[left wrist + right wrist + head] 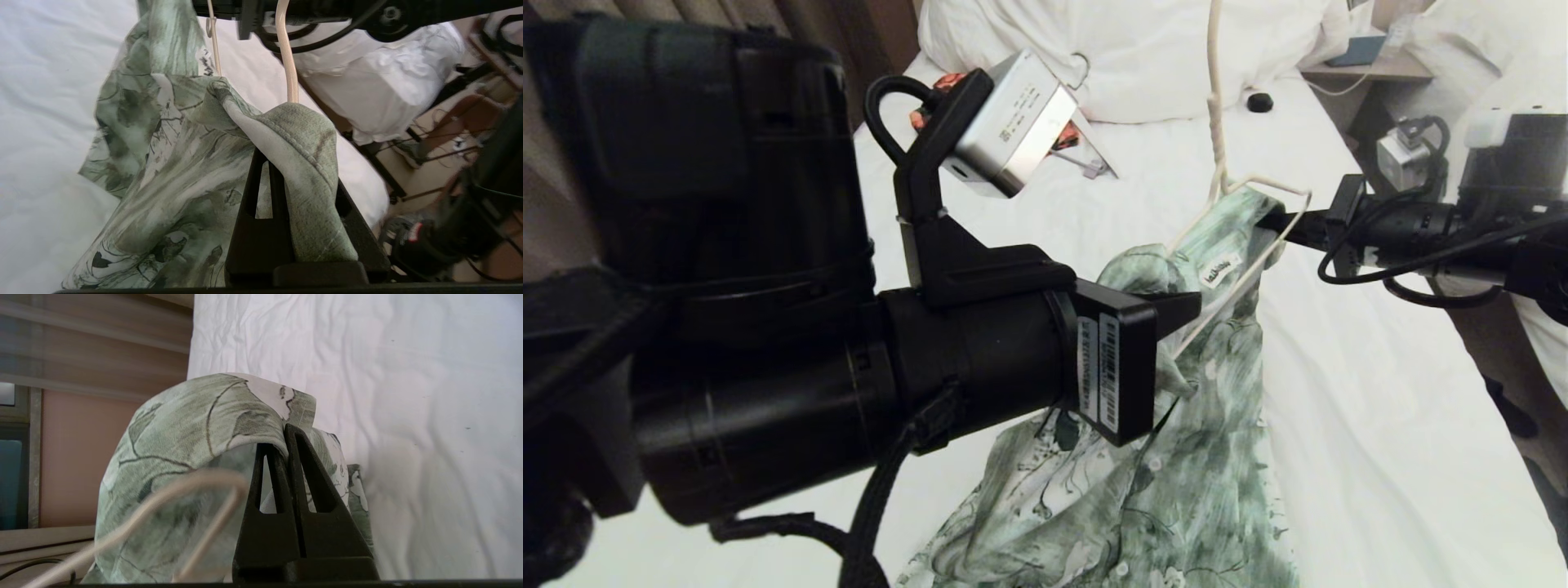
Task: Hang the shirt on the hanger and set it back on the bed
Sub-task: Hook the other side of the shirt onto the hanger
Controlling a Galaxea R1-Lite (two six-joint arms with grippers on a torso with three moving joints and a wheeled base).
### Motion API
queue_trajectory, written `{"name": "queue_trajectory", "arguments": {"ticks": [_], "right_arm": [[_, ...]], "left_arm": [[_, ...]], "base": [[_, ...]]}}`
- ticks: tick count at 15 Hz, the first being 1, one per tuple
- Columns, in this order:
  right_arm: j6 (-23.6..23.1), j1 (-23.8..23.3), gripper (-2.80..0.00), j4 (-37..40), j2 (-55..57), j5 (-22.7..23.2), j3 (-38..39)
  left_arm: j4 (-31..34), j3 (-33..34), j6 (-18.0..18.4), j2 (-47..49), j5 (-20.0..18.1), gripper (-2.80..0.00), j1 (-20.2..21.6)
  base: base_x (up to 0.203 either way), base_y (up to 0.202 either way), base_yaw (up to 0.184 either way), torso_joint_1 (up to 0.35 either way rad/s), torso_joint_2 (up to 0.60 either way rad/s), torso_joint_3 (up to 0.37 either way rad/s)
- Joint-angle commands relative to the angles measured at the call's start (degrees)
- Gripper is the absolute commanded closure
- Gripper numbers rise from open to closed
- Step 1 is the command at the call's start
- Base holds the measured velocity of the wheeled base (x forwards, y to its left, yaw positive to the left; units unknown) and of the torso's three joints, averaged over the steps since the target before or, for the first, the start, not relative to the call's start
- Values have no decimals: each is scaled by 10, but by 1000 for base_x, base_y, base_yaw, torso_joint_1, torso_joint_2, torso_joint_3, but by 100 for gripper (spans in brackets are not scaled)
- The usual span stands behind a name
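The shirt hangs in the air above the bed, its long axis nearly upright, collar up and hem trailing down to the sheet; the hanger sits in the neck opening, hook pointing up, one wire arm still bare. The left end effector is closed on a shirt fold, just beside the covered arm; the right end effector is closed on cloth at the other shoulder, so the shirt stretches between them.
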Motion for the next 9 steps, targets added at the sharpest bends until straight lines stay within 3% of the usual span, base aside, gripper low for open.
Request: {"name": "queue_trajectory", "arguments": {"ticks": [1,4,6,9], "right_arm": [[2,-1,0,-2,5,2,-2],[2,-4,0,8,3,3,-4],[0,-8,0,21,-1,4,-5],[-12,-16,0,25,-1,5,-4]], "left_arm": [[1,-3,1,15,6,0,2],[5,-3,4,30,12,0,3],[5,0,34,36,22,0,10],[5,0,43,33,38,0,15]], "base": [[0,0,0,0,0,0],[0,0,0,0,0,0],[0,0,0,0,0,0],[0,0,0,0,0,0]]}}
